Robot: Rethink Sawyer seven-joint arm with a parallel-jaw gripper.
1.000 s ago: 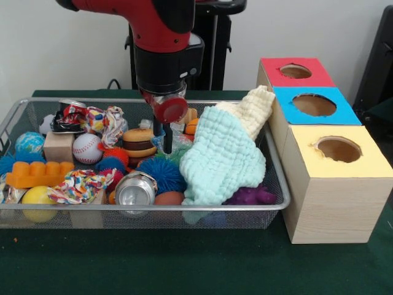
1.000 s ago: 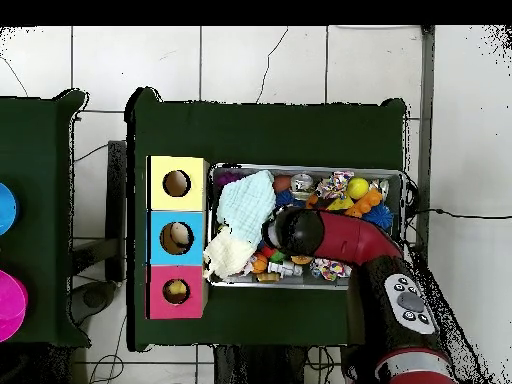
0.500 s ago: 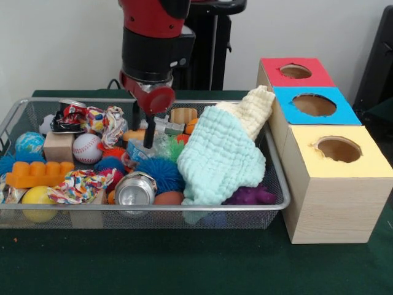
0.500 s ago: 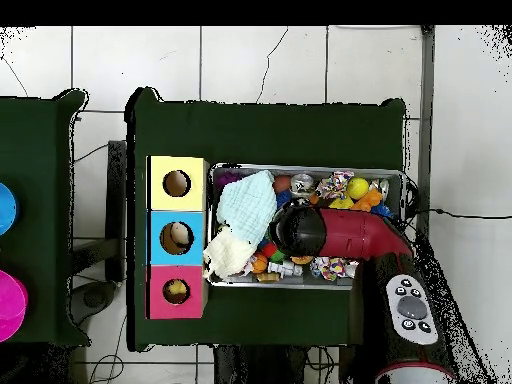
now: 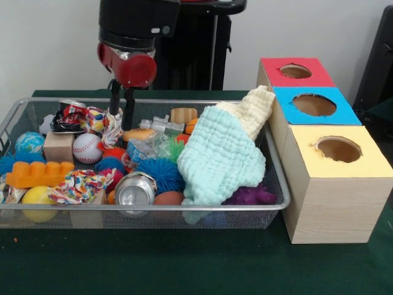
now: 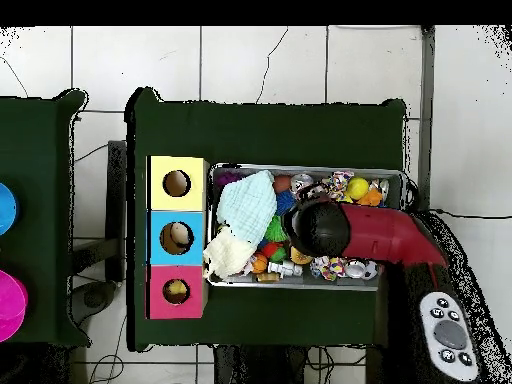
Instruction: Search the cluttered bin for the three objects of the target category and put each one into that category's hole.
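**Table** (image 5: pixel 184 264): green-covered; it carries the bin on the left and three boxes on the right.

**Bin** (image 5: pixel 184 208): a wire-mesh tray, heaped full. The targets, if any remain, lie somewhere in this clutter. Their category is not stated, so they cannot be singled out here.

**Boxes**: wooden, in a row from near to far, each with one round hole on top: yellow box (image 5: pixel 334 184), blue box (image 5: pixel 282 98), red box (image 5: pixel 270 67).

**Cloth** (image 5: pixel 221 153): pale green, draped over the bin's right end and leaning toward the boxes. It probably hides several items beneath it, and a purple toy (image 5: pixel 252 196) shows at its near edge.

**Gripper** (image 5: pixel 121 123): hangs over the far-left part of the bin, just above a patterned rag (image 5: pixel 98 117). Its two black fingers (image 5: pixel 115 101) stand wide apart, with nothing between them.

**Small items**: can (image 5: pixel 135 190), blue spiky ball (image 5: pixel 161 173), orange brick (image 5: pixel 37 173), baseball (image 5: pixel 87 147).

**Step in hand**: judged to be searching.

- Descend on one exposed item only, with the fingers straddling it.
- Keep clear of the rag, which may snag and drag its neighbours along.
- Lifting the cloth aside would likely expose more candidates.
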